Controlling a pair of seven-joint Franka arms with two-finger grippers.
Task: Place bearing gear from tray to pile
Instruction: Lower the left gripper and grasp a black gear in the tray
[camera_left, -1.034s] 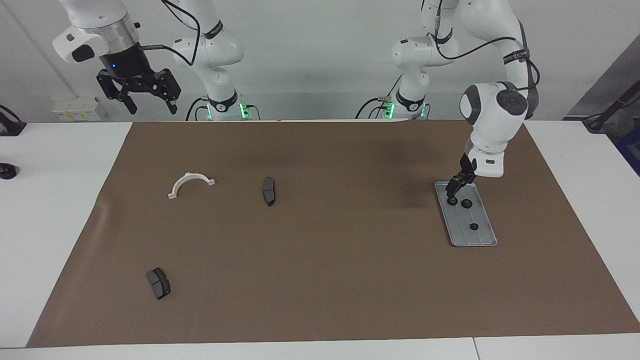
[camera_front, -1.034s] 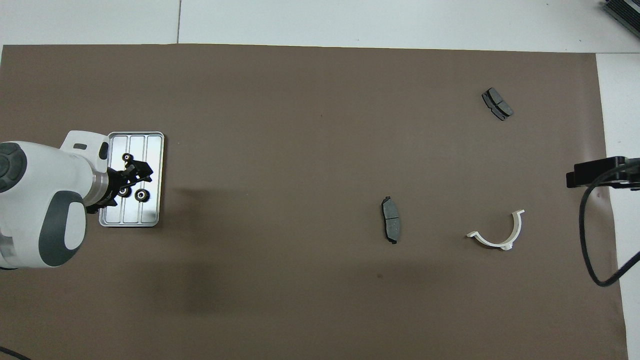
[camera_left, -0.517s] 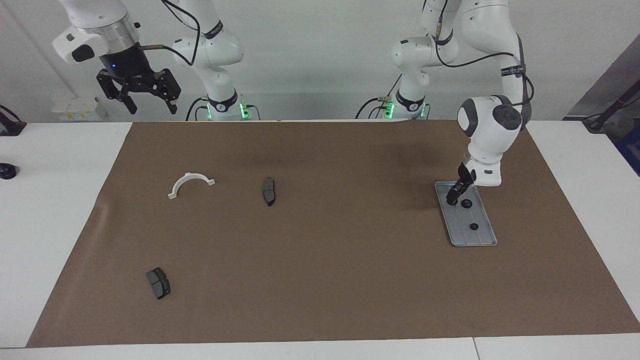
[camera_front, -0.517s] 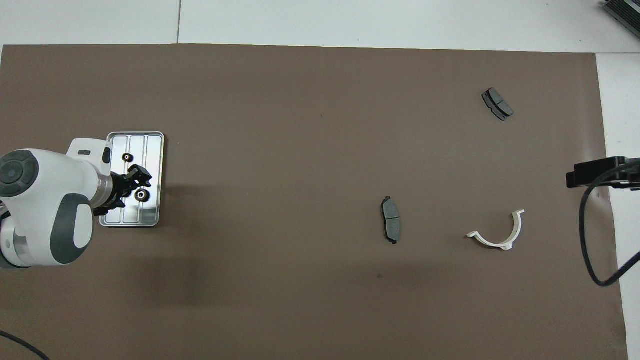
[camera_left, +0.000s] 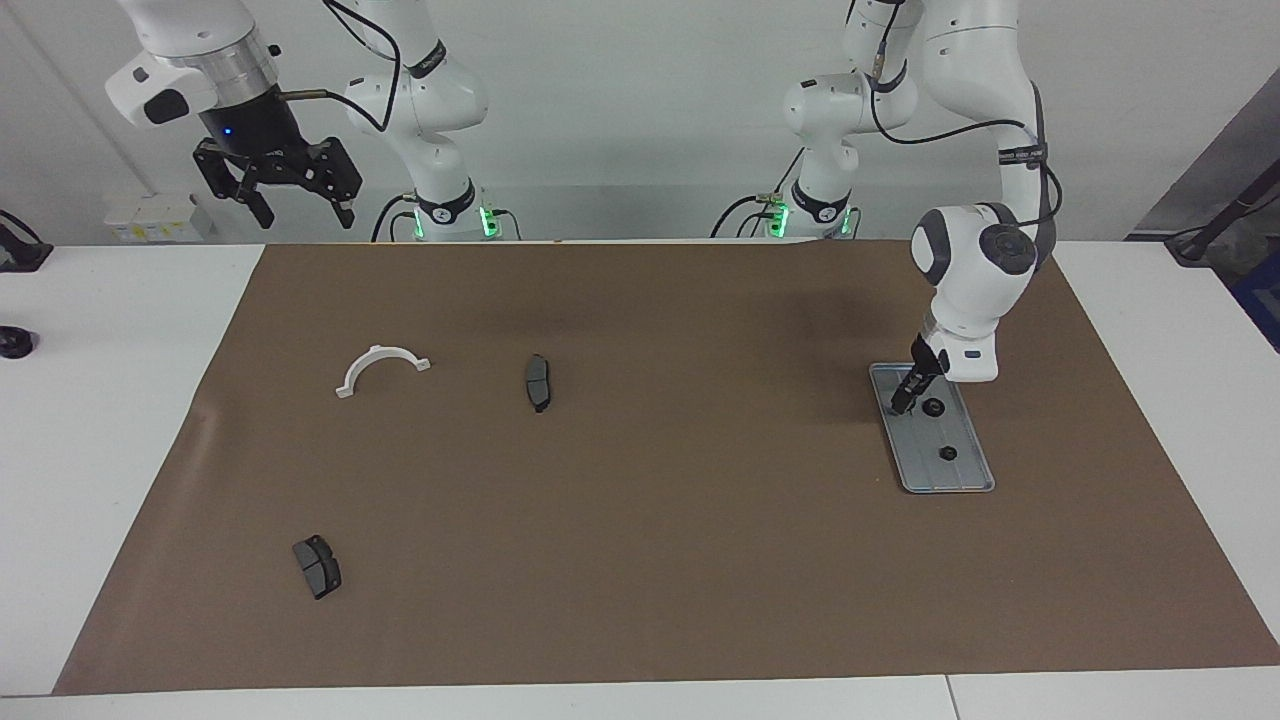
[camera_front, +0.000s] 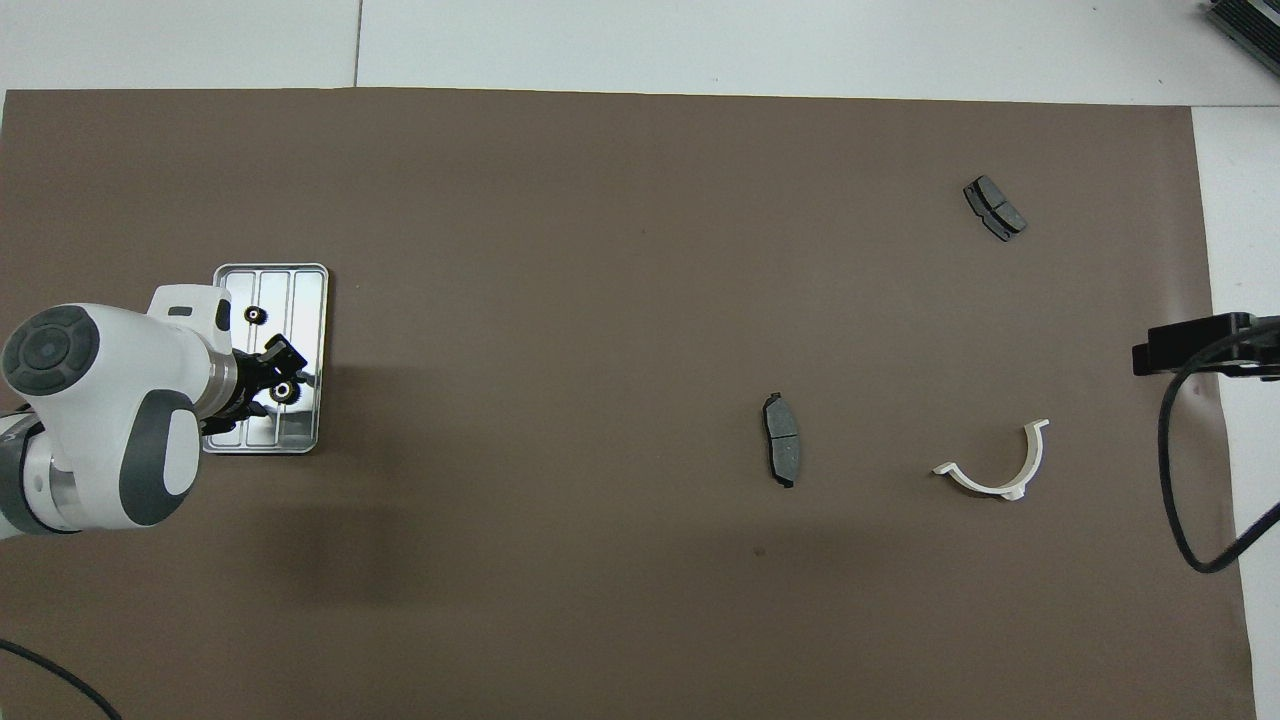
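Reaching into the tray (camera_left: 960, 470) at frame right, the left gripper (camera_left: 903, 400) is closing over a gear; right gripper (camera_left: 290, 195) waits spread, upper left

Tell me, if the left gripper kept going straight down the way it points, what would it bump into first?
Probably a small black gear hidden under its tips, otherwise the tray floor. The left gripper points steeply down at the tray end nearer the robots, beside another gear. Contact is unclear.
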